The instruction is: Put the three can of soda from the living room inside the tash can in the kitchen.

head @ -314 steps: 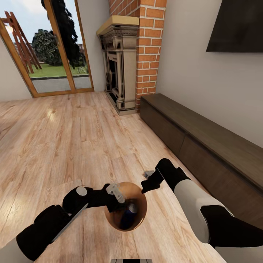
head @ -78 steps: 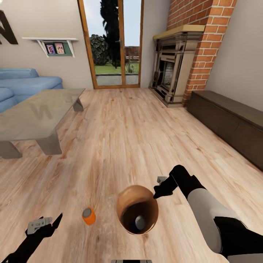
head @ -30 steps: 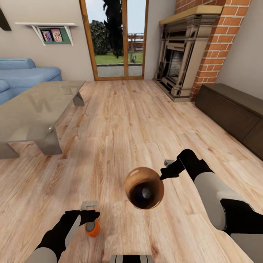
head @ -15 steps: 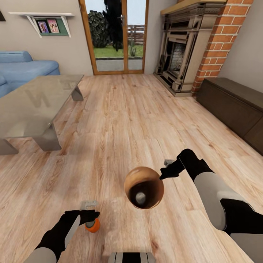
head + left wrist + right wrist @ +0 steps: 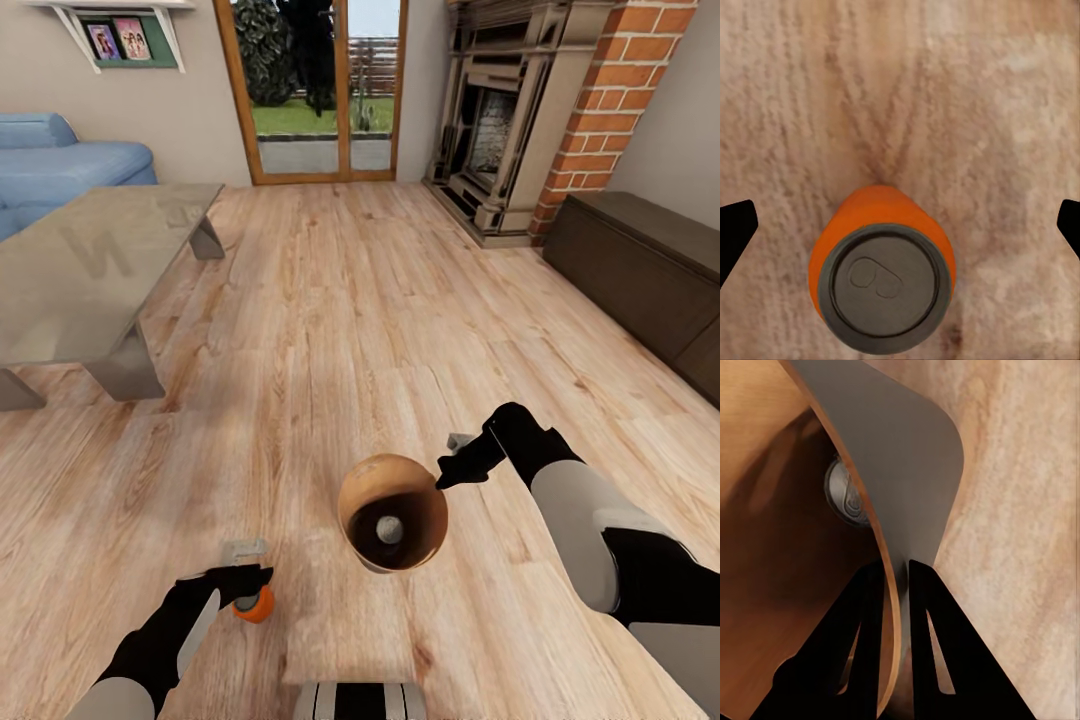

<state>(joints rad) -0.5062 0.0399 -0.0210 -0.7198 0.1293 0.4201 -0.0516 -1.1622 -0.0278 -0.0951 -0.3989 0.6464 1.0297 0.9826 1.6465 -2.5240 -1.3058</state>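
Note:
In the head view the tash can (image 5: 365, 490), a round brown bin, hangs just above the wood floor. My right gripper (image 5: 447, 478) is shut on its rim, and in the right wrist view both fingers (image 5: 870, 622) pinch the bin wall (image 5: 911, 472). A grey-topped can of soda (image 5: 389, 528) lies inside the bin, and its lid (image 5: 847, 499) also shows past the wall. An orange can of soda (image 5: 257, 604) stands upright on the floor. My left gripper (image 5: 248, 588) hovers open right over this orange can (image 5: 883, 270), one fingertip (image 5: 735, 229) on each side, not touching.
A glass low table (image 5: 90, 270) stands at the left with a blue sofa (image 5: 60, 165) behind it. At the far right is the brick fireplace (image 5: 500, 130), with a dark low cabinet (image 5: 640, 270) along the right wall. Glass doors (image 5: 310, 80) lie ahead across open wood floor.
My left gripper came down over the orange can on the floor. In the last second the head view tilted down while both arms kept their places. The can in the bin shifted slightly.

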